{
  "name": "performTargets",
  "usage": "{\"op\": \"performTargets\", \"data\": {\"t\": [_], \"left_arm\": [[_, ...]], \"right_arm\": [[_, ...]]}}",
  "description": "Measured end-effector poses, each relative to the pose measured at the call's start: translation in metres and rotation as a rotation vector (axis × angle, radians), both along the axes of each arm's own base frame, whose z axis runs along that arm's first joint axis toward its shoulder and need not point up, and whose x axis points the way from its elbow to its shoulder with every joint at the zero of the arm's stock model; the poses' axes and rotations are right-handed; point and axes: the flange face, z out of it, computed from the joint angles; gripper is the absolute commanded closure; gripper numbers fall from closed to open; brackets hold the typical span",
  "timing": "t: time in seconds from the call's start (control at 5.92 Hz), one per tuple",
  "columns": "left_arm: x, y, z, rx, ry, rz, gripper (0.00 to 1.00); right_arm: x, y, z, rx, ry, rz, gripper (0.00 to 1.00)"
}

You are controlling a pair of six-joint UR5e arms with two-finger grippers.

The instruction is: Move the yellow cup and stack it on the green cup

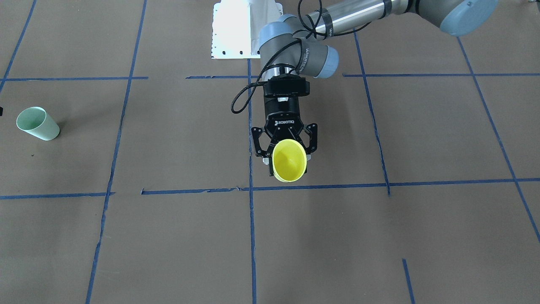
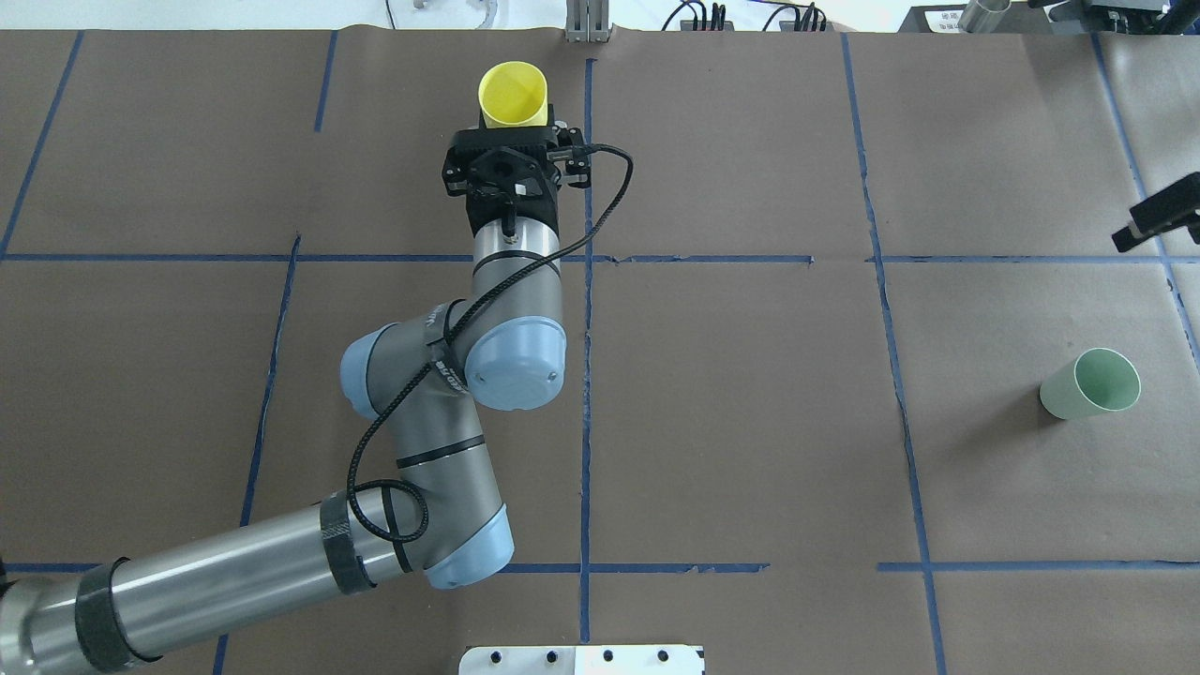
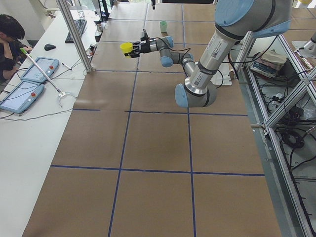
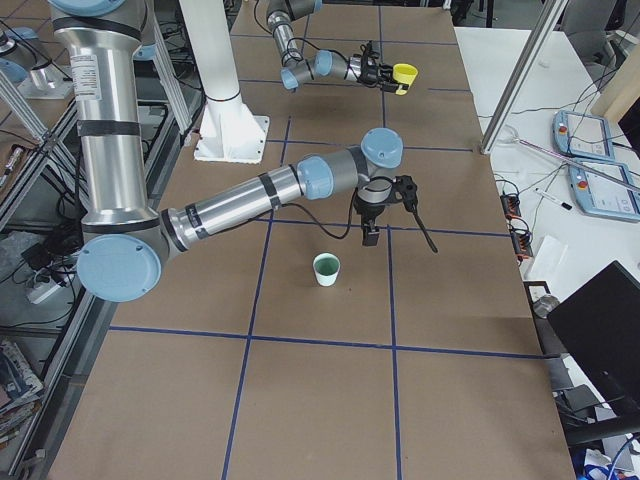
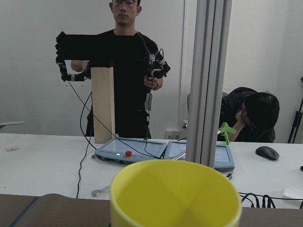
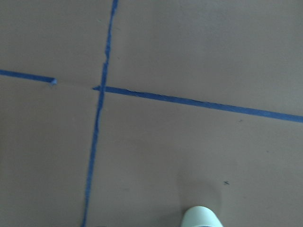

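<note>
Left hand [image 1: 288, 163] gripping yellow cup [image 1: 289, 157] mid-air, green cup [image 1: 38, 123] well apart

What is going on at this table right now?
The left gripper is shut on the yellow cup and holds it in the air, upright with its mouth facing up. The green cup stands upright and empty on the table, on the robot's right side. The right gripper hangs near the green cup without touching it; whether it is open cannot be told. The cups are not yet stacked.
</note>
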Motion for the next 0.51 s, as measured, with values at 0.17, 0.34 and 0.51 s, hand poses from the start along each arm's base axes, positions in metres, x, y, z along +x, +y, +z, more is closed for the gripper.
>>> {"op": "performTargets", "data": {"t": [0.17,0.34,0.51], "left_arm": [[0.014,0.008,-0.008,0.008,0.005,-0.010,0.56],[0.024,0.015,-0.008,0.010,0.008,-0.011,0.56],[0.032,0.020,-0.005,0.008,0.002,-0.009,0.56]], "right_arm": [[-0.037,-0.020,-0.069,-0.044,-0.014,0.030,0.00],[-0.082,-0.028,-0.136,-0.093,-0.024,0.059,0.00],[-0.123,-0.030,-0.185,-0.121,-0.027,0.070,0.00]]}}
